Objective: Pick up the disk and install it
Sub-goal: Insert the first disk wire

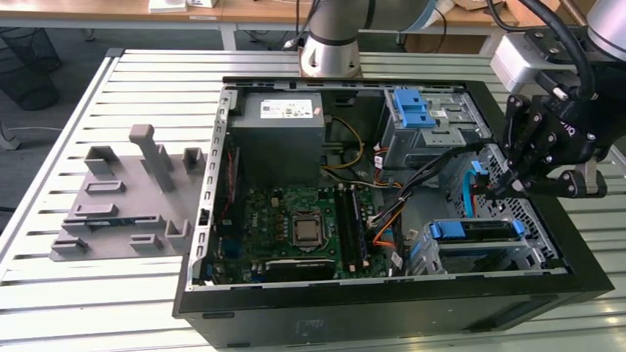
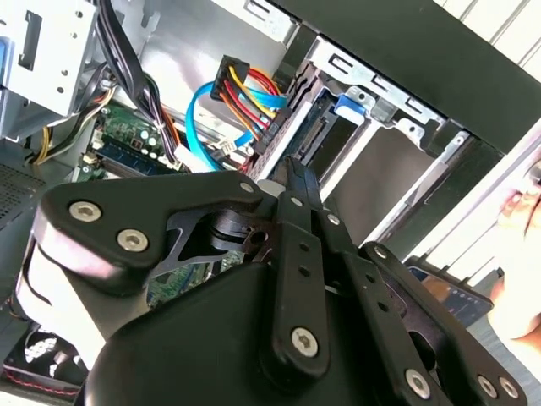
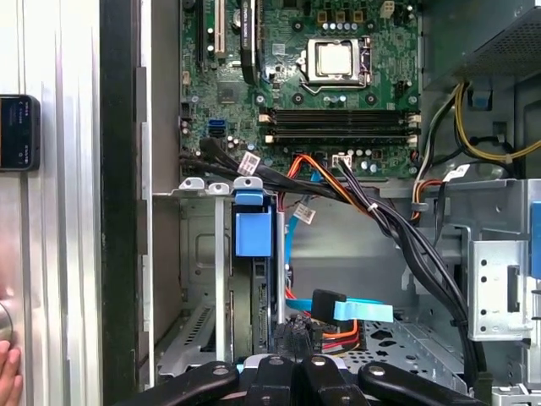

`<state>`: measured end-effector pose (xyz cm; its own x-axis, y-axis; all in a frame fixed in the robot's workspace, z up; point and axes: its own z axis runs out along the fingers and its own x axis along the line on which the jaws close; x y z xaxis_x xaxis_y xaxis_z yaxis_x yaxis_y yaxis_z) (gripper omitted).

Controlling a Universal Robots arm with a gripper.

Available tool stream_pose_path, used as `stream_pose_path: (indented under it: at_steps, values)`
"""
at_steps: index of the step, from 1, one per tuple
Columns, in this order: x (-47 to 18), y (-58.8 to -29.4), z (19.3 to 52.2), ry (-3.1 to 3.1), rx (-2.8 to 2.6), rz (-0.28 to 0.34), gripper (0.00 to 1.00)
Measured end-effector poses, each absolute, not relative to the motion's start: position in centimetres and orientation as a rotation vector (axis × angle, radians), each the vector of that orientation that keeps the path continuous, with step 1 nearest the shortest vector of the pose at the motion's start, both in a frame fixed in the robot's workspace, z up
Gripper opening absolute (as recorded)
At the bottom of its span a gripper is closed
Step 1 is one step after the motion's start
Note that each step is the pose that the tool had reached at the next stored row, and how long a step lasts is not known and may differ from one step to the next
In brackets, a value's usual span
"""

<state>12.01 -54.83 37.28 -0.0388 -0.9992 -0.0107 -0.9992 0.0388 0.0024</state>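
Disk: sits in the drive cage [image 1: 533, 253] at the near end of the open case [image 1: 391, 315], toward the exterior view's right. Its blue carrier [image 1: 468, 233] faces up. In the first wrist view the blue carrier tab [image 3: 254, 230] stands at the cage mouth and the drive body runs down into the slot.

Seating: it looks mostly in. I cannot tell whether it is fully latched.

End effector: hangs [image 1: 509, 189] over the case's right side, just beyond the cage on its far side and apart from the disk. In the second wrist view its fingers [image 2: 297, 182] are pressed together and pinch nothing.

Neighbours: the blue data cable [image 1: 476, 187] runs just beside the fingers, and a black cable bundle [image 1: 430, 165] farther off, on the side away from the cage.

Step in hand: judged as pressing the disk home with the fingers together.

Doing it well: come straight down on the carrier, not on the label face. Keep the fingers clear of the cables, push evenly so the frame does not tilt in its rails, and ease off once it stops.

Counter: slatted metal [image 1: 98, 293] with a grey fixture [image 1: 122, 198] well left of the case.
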Motion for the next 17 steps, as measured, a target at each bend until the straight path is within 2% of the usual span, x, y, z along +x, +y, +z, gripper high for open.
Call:
stream_pose_path:
  at_steps: [17]
  values:
    - [12.2,-54.64,37.01,2.263,-2.17,0.015,0.11]
